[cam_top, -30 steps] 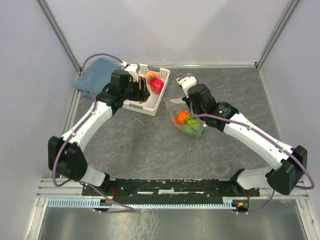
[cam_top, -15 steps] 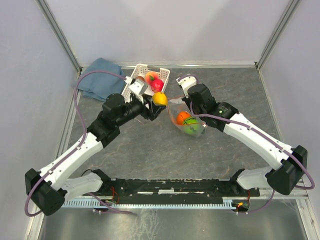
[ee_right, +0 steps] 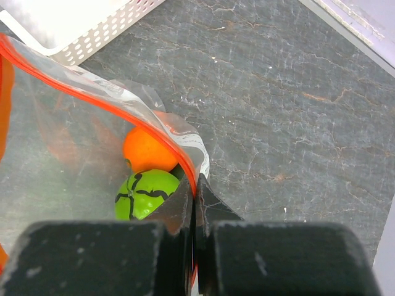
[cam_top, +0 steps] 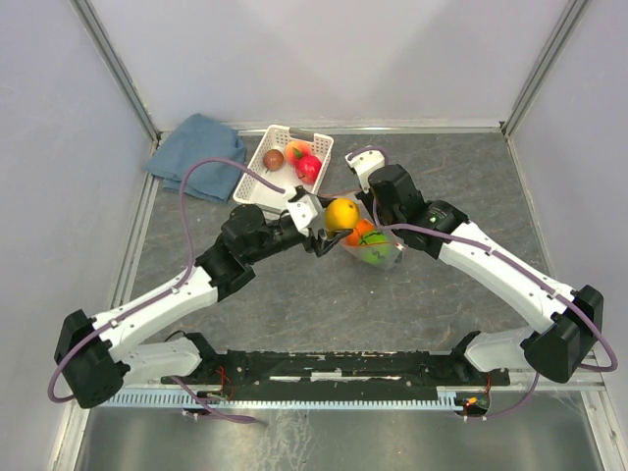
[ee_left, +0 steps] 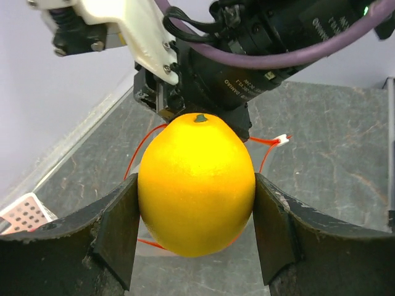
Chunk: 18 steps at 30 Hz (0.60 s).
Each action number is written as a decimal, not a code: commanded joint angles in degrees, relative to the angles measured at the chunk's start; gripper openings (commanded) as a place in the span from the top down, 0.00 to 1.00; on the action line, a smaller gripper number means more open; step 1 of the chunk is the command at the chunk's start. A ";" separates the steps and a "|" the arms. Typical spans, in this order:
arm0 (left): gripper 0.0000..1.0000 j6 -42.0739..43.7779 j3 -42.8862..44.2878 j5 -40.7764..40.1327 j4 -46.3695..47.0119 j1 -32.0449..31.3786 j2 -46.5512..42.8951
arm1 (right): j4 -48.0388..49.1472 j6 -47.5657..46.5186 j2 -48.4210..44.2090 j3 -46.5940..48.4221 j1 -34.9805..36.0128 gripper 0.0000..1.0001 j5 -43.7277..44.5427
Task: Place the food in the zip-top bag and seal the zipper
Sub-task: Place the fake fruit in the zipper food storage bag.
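- Top view: the left gripper point(cam_top: 326, 235) carries a smooth round yellow toy fruit point(cam_top: 342, 213) right at the mouth of the crinkly clear plastic zip-top bag point(cam_top: 353, 247). The bag lies on the grey table point(cam_top: 294, 304), just right of the white slotted plastic basket point(cam_top: 257, 193). A small orange toy fruit point(cam_top: 361, 232) and a bright green toy ball point(cam_top: 376, 251) are inside the bag. A brown piece point(cam_top: 274, 158), a peach piece point(cam_top: 297, 150) and a red-pink piece point(cam_top: 308, 168) sit in the basket. The right gripper point(cam_top: 375, 214) is at the bag's far rim.
- Left wrist view: the fingers point(ee_left: 120, 228) stand wide, pressed on either side of the yellow fruit across its widest part. It looks hard, light and slick, and a round thing like this could squirt out, so a hold across the middle seems right.
- Right wrist view: the right gripper's jaws are pressed together, pinching the thin orange-red zipper strip point(ee_right: 80, 80) and lifting the mouth. The film looks thin and floppy. I judge it would sag if let go, so the stiffer strip is the place to hold it.
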 commanded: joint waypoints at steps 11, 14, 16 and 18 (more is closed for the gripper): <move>0.53 15.34 -3.12 0.97 14.69 -0.59 6.81 | 1.54 0.64 -2.45 0.17 -0.53 0.99 -0.79; 0.52 15.53 -3.38 -0.10 14.77 -0.61 8.46 | 1.54 0.64 -2.68 0.09 -0.58 0.99 -0.79; 0.50 15.22 -3.55 -0.91 14.89 -0.61 9.19 | 1.54 0.64 -2.73 0.11 -0.70 0.99 -0.79; 0.47 14.78 -3.88 -2.91 15.69 -0.60 9.73 | 1.58 0.64 -2.86 0.09 -0.75 0.99 -0.88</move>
